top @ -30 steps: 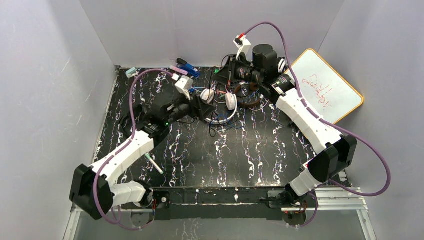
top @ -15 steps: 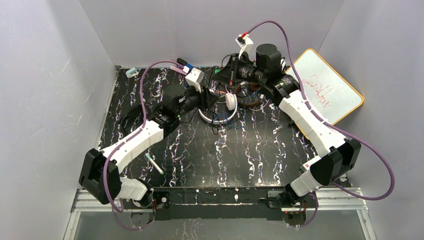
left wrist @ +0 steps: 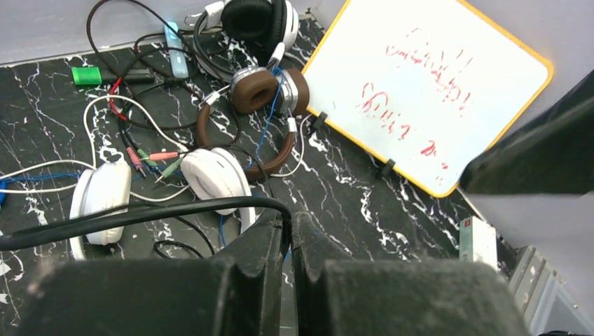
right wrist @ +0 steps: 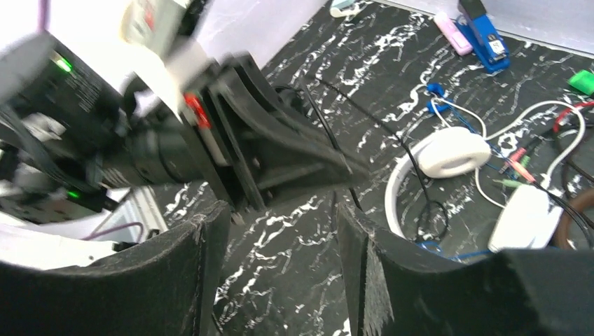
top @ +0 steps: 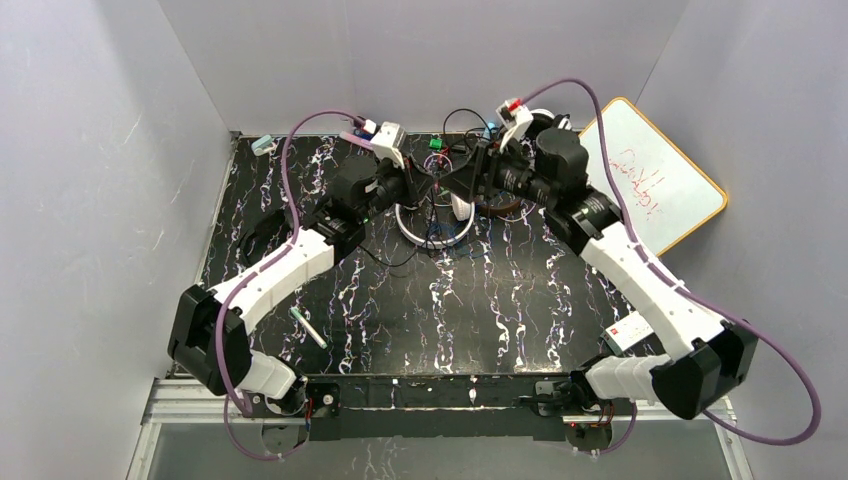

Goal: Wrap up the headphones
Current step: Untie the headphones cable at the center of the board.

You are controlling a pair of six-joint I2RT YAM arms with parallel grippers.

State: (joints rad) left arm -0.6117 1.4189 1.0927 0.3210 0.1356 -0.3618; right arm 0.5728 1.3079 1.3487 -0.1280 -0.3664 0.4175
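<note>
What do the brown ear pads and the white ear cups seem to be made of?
Brown ear pads: probably leatherette, matte and softly puffed. White ear cups: smooth with a faint sheen, plastic or coated padding; I cannot tell which.

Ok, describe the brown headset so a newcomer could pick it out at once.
Start at the orange-framed whiteboard on the right. Beside its left edge lies the brown-cupped headset, between a black-cushioned headset behind and an all-white headset in front. Only it has a brown headband.
</note>
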